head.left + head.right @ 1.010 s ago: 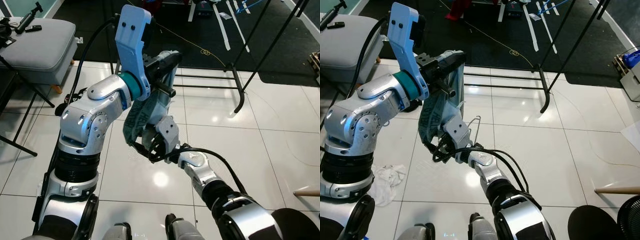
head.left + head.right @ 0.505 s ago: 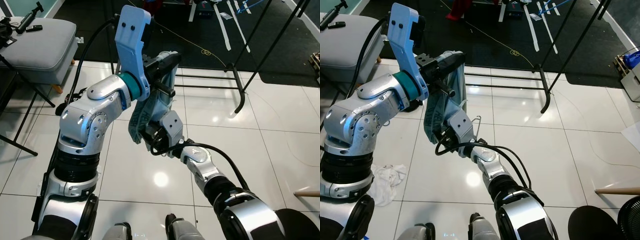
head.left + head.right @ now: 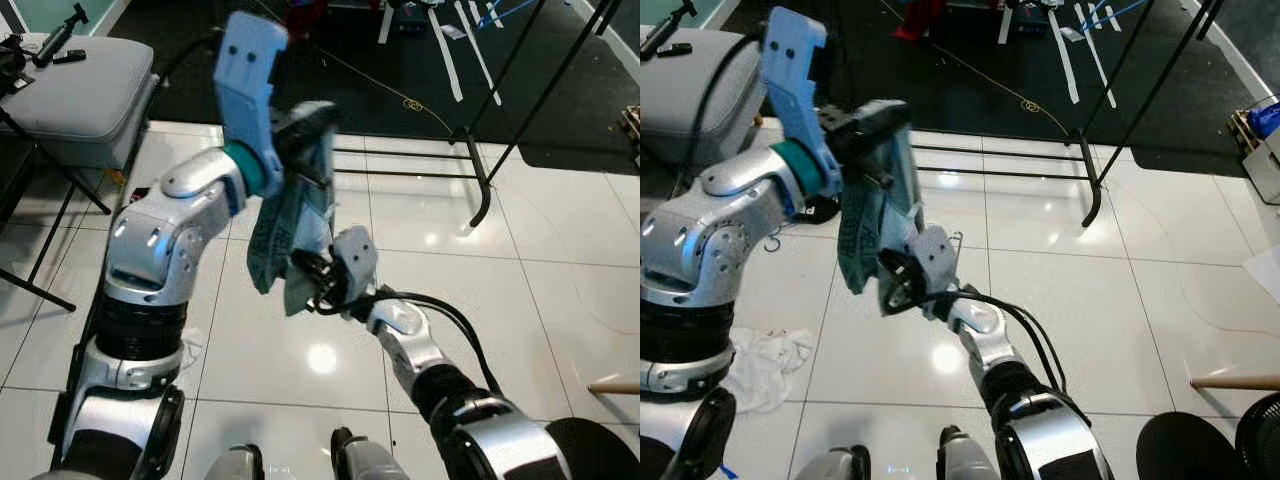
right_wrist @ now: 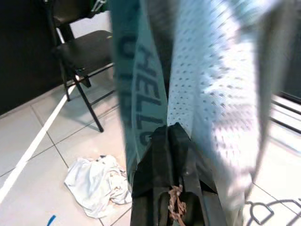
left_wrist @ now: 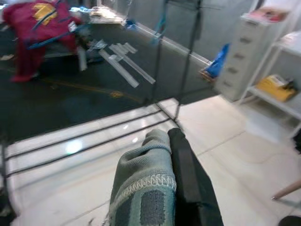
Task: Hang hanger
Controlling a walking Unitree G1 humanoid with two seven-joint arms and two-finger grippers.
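The left arm sits slightly further left in the head views than half a second ago, and the left arm is motion-blurred, so the pair is mid-move. Left gripper (image 3: 310, 125), in the upper centre of the left eye view, is clamped on the top of a grey-green garment (image 3: 285, 225); the left wrist view shows its fingers (image 5: 190, 183) pressed against the knitted collar. Right gripper (image 3: 318, 280), at frame centre, still holds the lower end of the cloth, and the right wrist view shows its fingertips (image 4: 170, 141) pinched shut on the mesh fabric.

A thin wire hook, judged to be the hanger (image 3: 956, 240), shows just right of the garment in the right eye view; it lies on the floor behind the cloth, not inside it.

The black rack (image 3: 478, 170) stands well apart in the upper right. A white rag (image 3: 760, 365) lies on the floor (image 3: 560, 300) at lower left. Judged state: garment gathered, transport to the rack not yet done
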